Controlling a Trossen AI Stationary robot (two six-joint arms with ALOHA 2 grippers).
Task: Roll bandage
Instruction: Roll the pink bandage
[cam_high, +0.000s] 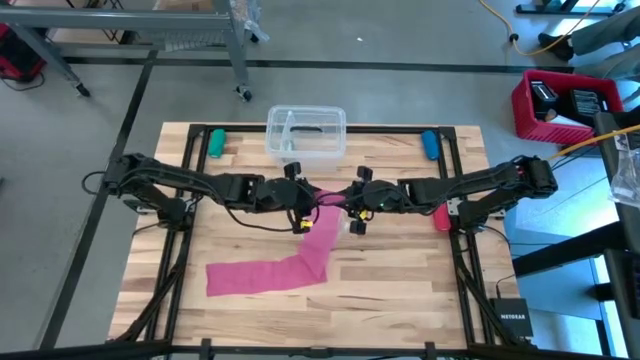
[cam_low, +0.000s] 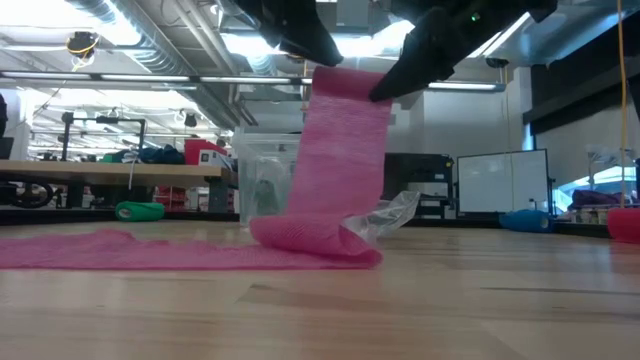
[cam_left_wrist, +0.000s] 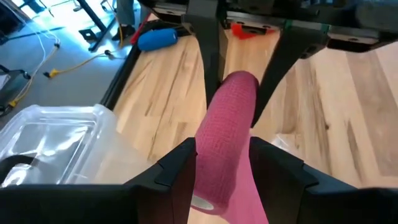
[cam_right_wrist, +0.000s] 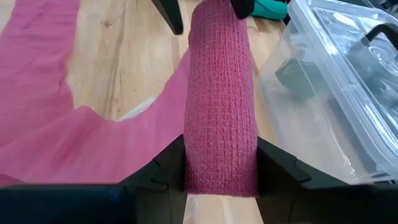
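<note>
The pink bandage is partly wound into a roll (cam_high: 326, 198) held above the table's middle. Its loose strip (cam_low: 335, 160) hangs from the roll to the wood and runs toward the near left (cam_high: 262, 274). My left gripper (cam_left_wrist: 221, 149) comes from the table's left and is part open around one end of the roll. My right gripper (cam_right_wrist: 221, 146) comes from the right and is shut on the other end. The two grippers face each other, almost tip to tip (cam_high: 305, 200) (cam_high: 350, 202). My left gripper has the roll's left end (cam_left_wrist: 214, 168) loosely between its two fingers, which lie along the roll and slant down from the table's left. The roll is lifted clear of the table. My right gripper pinches the roll's right end (cam_right_wrist: 221, 162) between its two fingers, which lie along the roll and slant down from the right. The strip hangs slack below the roll, with its lower part (cam_low: 310, 240) folded on the wood.
A clear plastic container (cam_high: 306, 135) stands at the far middle, just behind the grippers. A green roll (cam_high: 216, 142) lies far left, a blue one (cam_high: 430, 145) far right, and a small red object (cam_high: 440, 217) at the right. A crumpled clear wrapper (cam_low: 385, 215) lies beside the hanging strip.
</note>
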